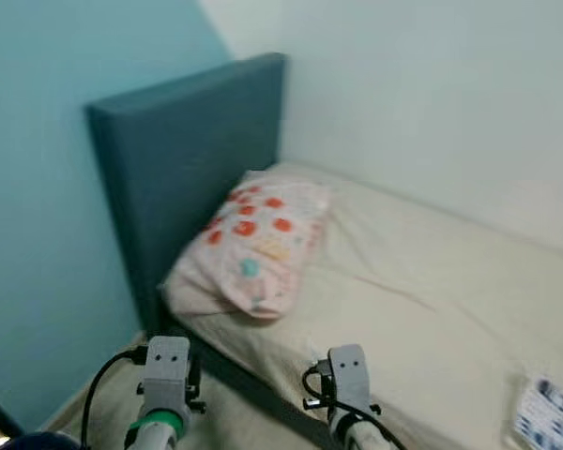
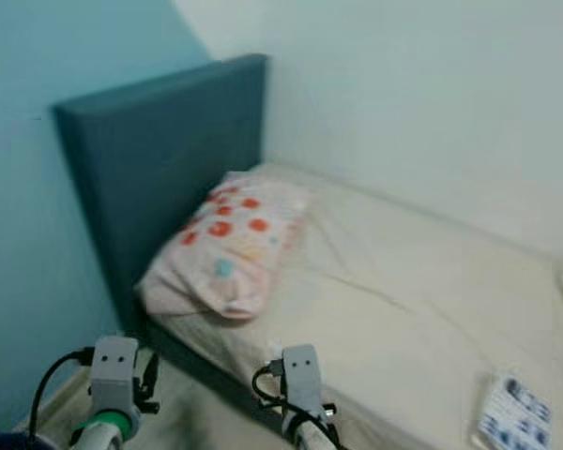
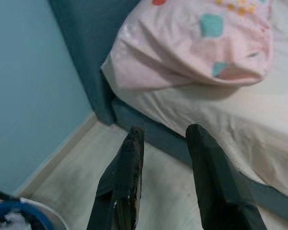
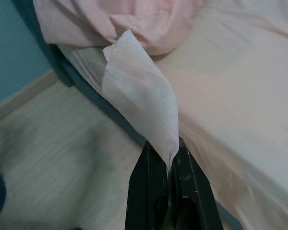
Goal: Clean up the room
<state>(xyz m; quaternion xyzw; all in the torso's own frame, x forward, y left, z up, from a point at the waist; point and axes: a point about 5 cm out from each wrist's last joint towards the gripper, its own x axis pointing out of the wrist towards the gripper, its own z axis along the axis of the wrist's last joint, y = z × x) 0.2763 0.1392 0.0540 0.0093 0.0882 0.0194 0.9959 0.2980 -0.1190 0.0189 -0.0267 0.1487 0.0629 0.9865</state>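
A bed (image 1: 432,309) with a cream, slightly creased sheet is seen across the centre and right of the head view, pushed into the corner where a teal wall (image 1: 38,187) at the left meets a pale wall (image 1: 432,103) at the upper right. A padded, rectangular blue-grey headboard (image 1: 183,159) is set upright against the teal wall. A soft, plump pillow (image 1: 253,244), pink with red, orange and teal spots, is laid against the headboard at the head of the mattress. Near the lower right corner of the frame, a flat pack with a blue and white pattern (image 1: 547,412) is lying on the sheet; what it is cannot be told. A strip of pale wooden floor (image 3: 153,187) is seen beside the dark blue bed base (image 3: 149,129).

A thin, white, crumpled tissue (image 4: 144,100) is pinched between the closed fingers of the right gripper (image 4: 169,163), its free end curled upward in front of the bed edge and the pillow. The right gripper is held low, over the floor just beside the bed base.

The left gripper (image 3: 164,139) is held with its two black fingers moderately apart and nothing between them, pointed toward the floor below the pillow corner. A blue-rimmed round object (image 3: 19,215) is partly seen at the lower left of the left wrist view.
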